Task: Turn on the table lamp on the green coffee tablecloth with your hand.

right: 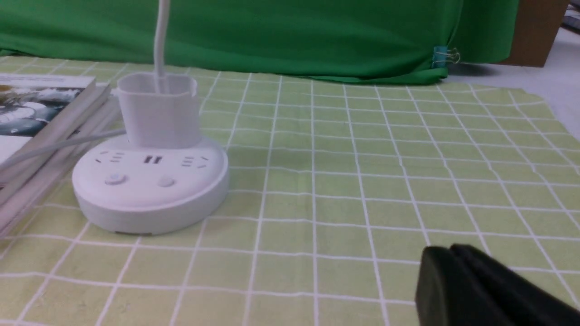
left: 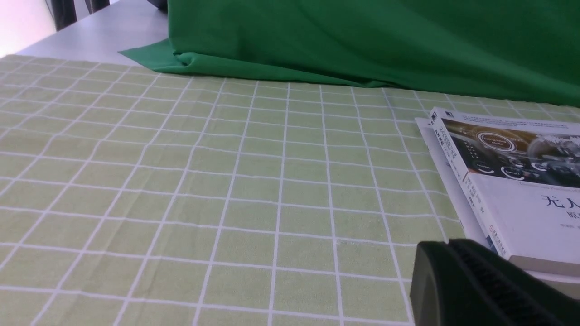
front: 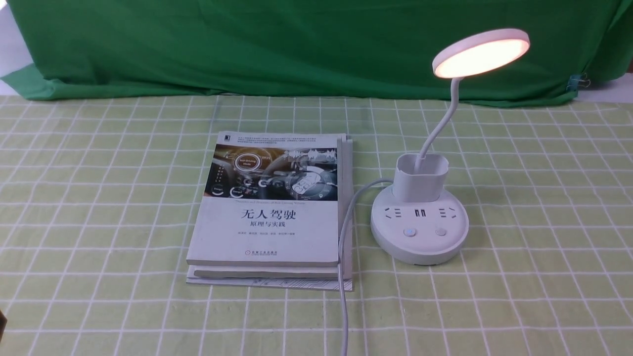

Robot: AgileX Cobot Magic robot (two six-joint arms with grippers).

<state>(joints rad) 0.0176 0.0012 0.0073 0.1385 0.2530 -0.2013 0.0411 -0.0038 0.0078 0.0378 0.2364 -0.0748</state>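
Note:
The white table lamp [front: 420, 217] stands on the green checked tablecloth [front: 544, 198] at centre right. Its disc head [front: 482, 52] glows warm white. Its round base carries two buttons [front: 409, 232] and sockets, and its white cord [front: 346, 232] runs toward the front edge. The base and cup holder also show in the right wrist view [right: 152, 181]. My right gripper [right: 448, 251] is shut and empty, low over the cloth, apart from the lamp base. My left gripper [left: 446, 246] is shut and empty beside the books. Neither arm shows in the front view.
A stack of books [front: 274, 212] lies left of the lamp, with the cord along its right edge; it also shows in the left wrist view [left: 512, 181]. A dark green backdrop cloth [front: 296, 44] hangs behind, held by a clip [front: 578, 81].

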